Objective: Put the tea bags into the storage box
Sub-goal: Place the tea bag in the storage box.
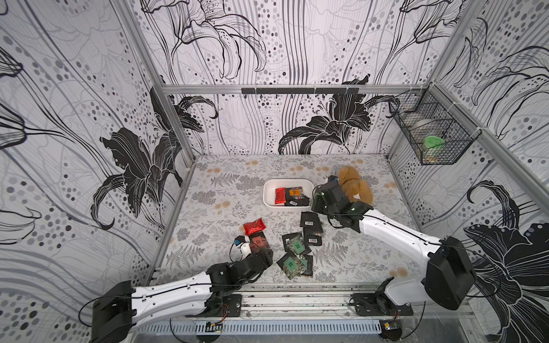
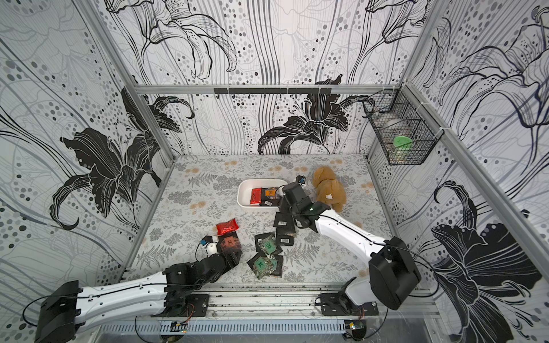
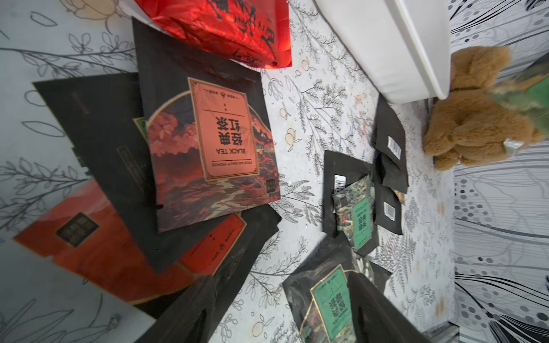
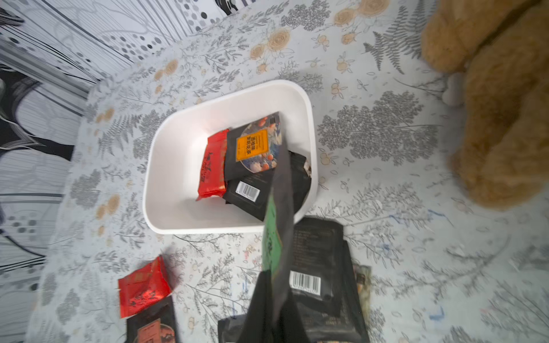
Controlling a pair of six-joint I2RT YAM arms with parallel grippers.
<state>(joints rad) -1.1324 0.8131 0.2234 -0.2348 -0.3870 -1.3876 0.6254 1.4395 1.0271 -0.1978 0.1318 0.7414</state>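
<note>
The right end effector (image 4: pixel 273 297) is clamped on a green-labelled tea bag (image 4: pixel 274 225), held edge-on by the rim of the storage box (image 4: pixel 166 130). The box already holds several sachets (image 4: pixel 252 145). The left end effector (image 3: pixel 279 297) has its fingers apart and empty, low over loose tea bags (image 3: pixel 208 148) on the desk (image 1: pixel 222 184).

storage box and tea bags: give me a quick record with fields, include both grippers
storage box: white tub, lidless, on table
in box: red sachet, orange-label sachet, black barcode sachet
loose tea bags: many, on table nearer the arms
right gripper: shut on green-label tea bag, by the box
left gripper: open, by black tea sachet
plush toy: on table, outside box
</note>
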